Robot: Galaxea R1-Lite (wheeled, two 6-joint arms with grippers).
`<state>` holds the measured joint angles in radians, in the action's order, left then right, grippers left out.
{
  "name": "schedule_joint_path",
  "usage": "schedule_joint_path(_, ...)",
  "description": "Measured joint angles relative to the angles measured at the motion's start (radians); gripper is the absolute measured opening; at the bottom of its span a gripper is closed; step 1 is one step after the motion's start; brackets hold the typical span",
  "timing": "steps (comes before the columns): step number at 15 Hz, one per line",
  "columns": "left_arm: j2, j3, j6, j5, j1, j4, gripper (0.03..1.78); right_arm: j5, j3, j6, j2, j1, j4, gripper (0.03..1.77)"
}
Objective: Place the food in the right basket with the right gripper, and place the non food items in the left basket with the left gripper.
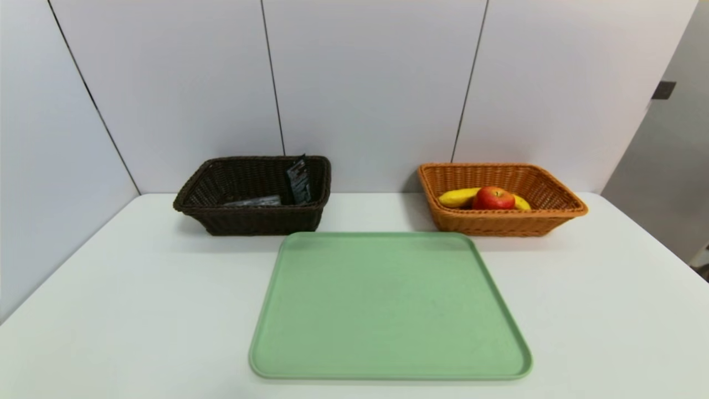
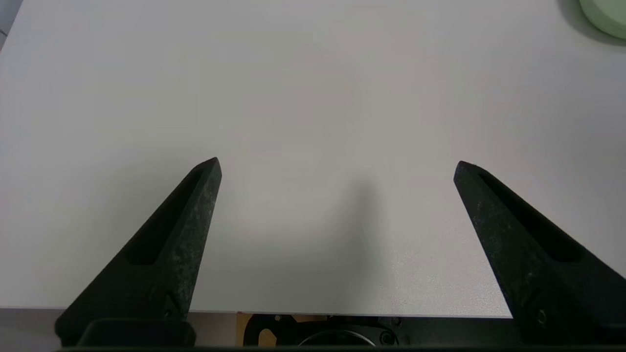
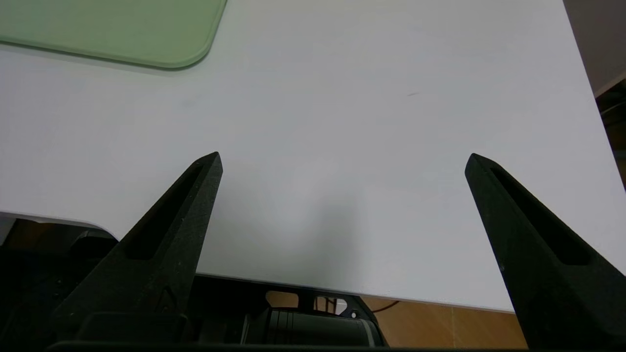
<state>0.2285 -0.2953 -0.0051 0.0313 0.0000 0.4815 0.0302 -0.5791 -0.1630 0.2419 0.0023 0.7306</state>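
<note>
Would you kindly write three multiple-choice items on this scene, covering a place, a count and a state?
1. Where is the apple?
A. on the green tray
B. in the orange basket
C. in the dark brown basket

2. How many baskets stand on the table?
A. one
B. two
C. three

3. How is the left gripper?
A. open, holding nothing
B. shut on a marker
C. shut on a banana

Answers:
1 B, it lies beside the banana in the orange basket.
2 B, also the dark brown basket.
3 A, only bare table between.

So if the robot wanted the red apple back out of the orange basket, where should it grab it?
Probably from straight above, fingers closing on the apple's round sides. It sits against the banana, low inside the orange basket, so the flared walls would likely block a sideways reach.
</note>
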Motion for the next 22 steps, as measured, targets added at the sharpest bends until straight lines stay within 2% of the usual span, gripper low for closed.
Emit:
schedule_joint_path(6, -0.126, 0.098, 0.004, 0.0, 0.011, -0.087, 1.69, 0.027, 0.087, -0.021, -0.175, 0.001, -0.018, 1.71)
schedule_joint_path(8, -0.159, 0.13, 0.001, 0.004, 0.012, -0.115, 1.69, 0.021, 0.127, -0.015, -0.213, 0.002, -0.073, 1.71)
schedule_joint_path(10, -0.193, 0.157, 0.001, 0.002, 0.012, -0.16, 1.69, 0.018, 0.199, -0.013, -0.231, 0.002, -0.206, 1.71)
schedule_joint_path(14, -0.225, 0.237, -0.004, -0.004, 0.012, -0.36, 1.69, 0.016, 0.426, -0.015, -0.243, 0.002, -0.569, 1.71)
schedule_joint_path(17, -0.229, 0.264, -0.013, 0.002, 0.011, -0.413, 1.69, 0.005, 0.549, -0.007, -0.243, 0.002, -0.761, 1.71)
schedule_joint_path(21, -0.23, 0.292, -0.03, -0.002, 0.012, -0.563, 1.69, 0.009, 0.573, 0.027, -0.243, 0.001, -0.713, 1.71)
schedule_joint_path(22, -0.23, 0.294, -0.029, -0.002, 0.012, -0.569, 1.69, 0.008, 0.573, 0.037, -0.243, 0.001, -0.713, 1.71)
